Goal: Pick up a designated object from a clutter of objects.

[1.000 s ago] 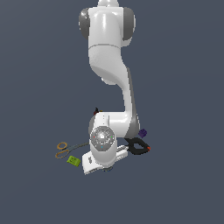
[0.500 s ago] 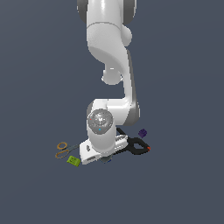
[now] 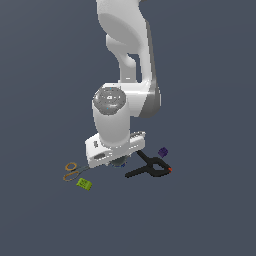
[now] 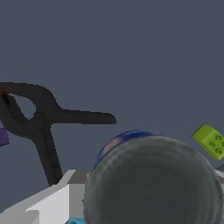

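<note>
The grey can (image 4: 153,183) fills much of the wrist view, with its dull flat top facing the camera and a blue band (image 4: 124,139) along its edge. In the exterior view only a sliver of the can (image 3: 119,164) shows under the hand. My gripper (image 3: 117,160) is shut on the can, and one grey finger (image 4: 65,192) lies against its side. The can hangs a little above the floor. The other finger is hidden.
The black spring clamp (image 3: 150,168) lies just to the exterior view's right of the can, and it also shows in the wrist view (image 4: 39,118). The purple cube (image 3: 163,151) sits beyond it. The yellow-handled scissors (image 3: 72,170) and the green block (image 3: 84,183) lie to the exterior view's left.
The hand has risen from floor level, and the can has come up with it. The clamp, cube, scissors and green block have not moved.
</note>
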Motion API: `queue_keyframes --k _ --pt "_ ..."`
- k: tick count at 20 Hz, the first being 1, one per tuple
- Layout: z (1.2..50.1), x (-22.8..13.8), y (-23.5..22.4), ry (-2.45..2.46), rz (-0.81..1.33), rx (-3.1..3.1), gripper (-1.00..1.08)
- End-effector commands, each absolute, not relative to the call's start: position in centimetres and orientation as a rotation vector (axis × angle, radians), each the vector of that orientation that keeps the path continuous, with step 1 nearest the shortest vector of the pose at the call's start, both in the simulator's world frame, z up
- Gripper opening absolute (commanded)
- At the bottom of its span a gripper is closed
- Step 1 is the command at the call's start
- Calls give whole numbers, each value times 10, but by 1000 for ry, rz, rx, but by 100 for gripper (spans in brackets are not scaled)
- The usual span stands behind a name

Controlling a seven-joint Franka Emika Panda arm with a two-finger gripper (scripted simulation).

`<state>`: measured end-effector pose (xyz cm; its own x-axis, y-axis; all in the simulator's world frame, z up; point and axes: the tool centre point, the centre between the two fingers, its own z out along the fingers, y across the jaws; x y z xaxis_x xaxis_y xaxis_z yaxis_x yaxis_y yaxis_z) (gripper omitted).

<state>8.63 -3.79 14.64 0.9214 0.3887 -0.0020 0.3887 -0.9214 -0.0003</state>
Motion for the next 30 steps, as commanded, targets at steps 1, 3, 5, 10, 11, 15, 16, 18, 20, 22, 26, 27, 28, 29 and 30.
queue_keyframes --k 1,3,5,10,11,15,16,18,20,22,26,27,28,29,30 --pt "167 74 -40 623 -1 3079 -100" --pt "184 65 -41 623 -1 3079 -100" --pt "200 55 -43 623 -1 3079 -100" --pt "244 31 -47 623 -1 3079 -100" --pt "253 26 -47 623 -1 3079 -100" --pt "290 5 -51 623 0 3079 -100" --pt "300 0 -52 623 0 3079 -100" --pt "320 -11 -53 624 0 3080 -100" --pt "339 -21 -55 624 0 3080 -100" --pt "358 -31 -57 624 0 3080 -100" --pt "391 -48 -60 624 0 3080 -100" --pt "398 -52 -61 624 0 3080 -100" --pt "405 -56 -62 624 0 3080 -100" --pt "412 -59 -62 624 0 3080 -100" --pt "417 -62 -63 624 0 3080 -100"
